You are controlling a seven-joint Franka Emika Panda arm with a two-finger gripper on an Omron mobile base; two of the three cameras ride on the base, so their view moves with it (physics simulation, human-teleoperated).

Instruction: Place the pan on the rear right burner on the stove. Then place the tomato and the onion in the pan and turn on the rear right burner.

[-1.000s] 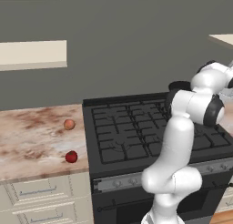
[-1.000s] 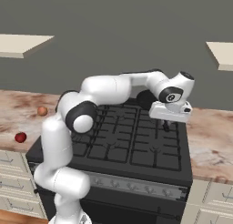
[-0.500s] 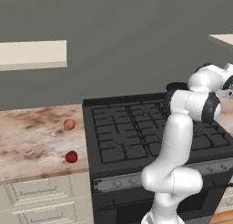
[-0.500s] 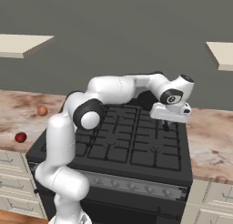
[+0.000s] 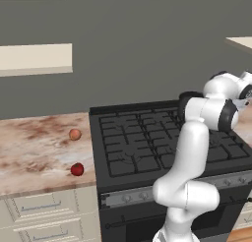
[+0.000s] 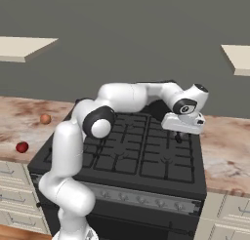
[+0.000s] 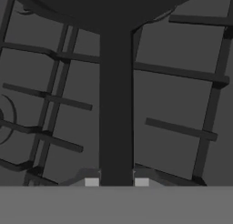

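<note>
Hand view: end effector (image 7: 116, 182) clamps the flat matte-black pan's (image 7: 113, 4) straight handle over the stove (image 6: 141, 156) grates; base views: glossy red tomato (image 5: 77, 169) and orange-tan onion (image 5: 75, 134) wait on the counter (image 5: 34, 147).

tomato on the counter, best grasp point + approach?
The tomato is a small glossy ball sitting free on the counter left of the stove, apart from the onion. Probably best to come straight down from above and close the jaws across its widest middle; it is round with no handle, so any jaw orientation should work.
</note>
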